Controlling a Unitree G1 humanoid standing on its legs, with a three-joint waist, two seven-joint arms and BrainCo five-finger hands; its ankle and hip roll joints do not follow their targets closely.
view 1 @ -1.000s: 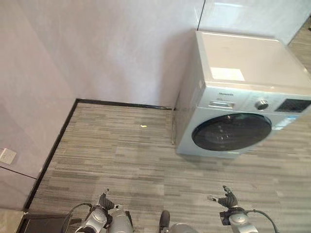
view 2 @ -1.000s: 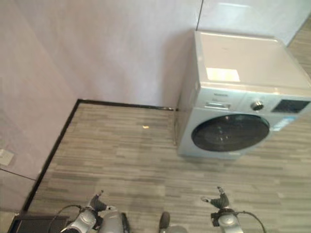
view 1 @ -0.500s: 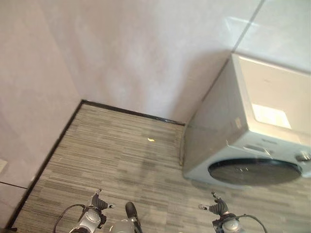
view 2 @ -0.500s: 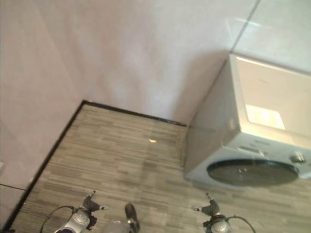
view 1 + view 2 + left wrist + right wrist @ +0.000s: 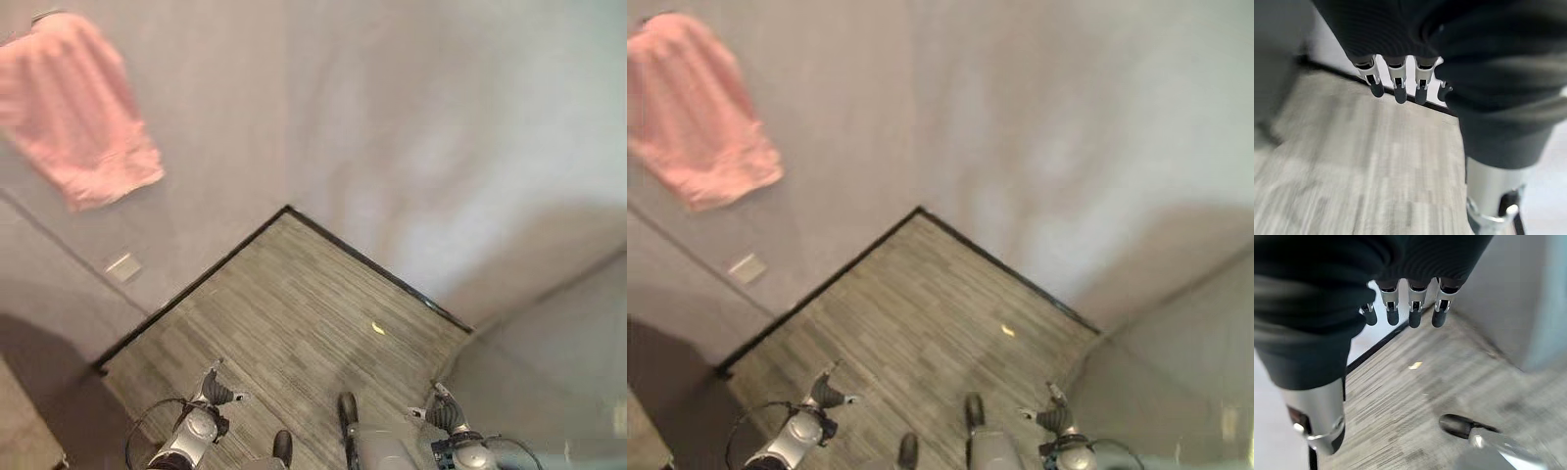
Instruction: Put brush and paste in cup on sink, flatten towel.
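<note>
Grey plank floor (image 5: 294,304) runs into a corner of pale, smooth walls (image 5: 411,127), edged by a thin black skirting (image 5: 362,259). A pink towel (image 5: 83,108) hangs on the wall at the upper left of the frame, soft and rumpled, its lower edge uneven. It is well apart from both hands, which sit at the bottom edge. The left hand (image 5: 214,390) shows at lower left, its silver, dark-tipped fingers (image 5: 1396,83) straight and relaxed, holding nothing and hanging over bare floor. The right hand (image 5: 443,411) shows at lower right, its fingers (image 5: 1413,308) likewise loose and empty. A small pale scrap (image 5: 377,328) lies on the floor near the corner, and a white wall plate (image 5: 122,266) sits low on the left wall below the towel.

Compared with half a second ago, the whole view has swung: the washing machine that filled the right side now shows only its side at the lower right and the towel has come in, so the camera has turned rather than the things. Both hands are empty as before.
</note>
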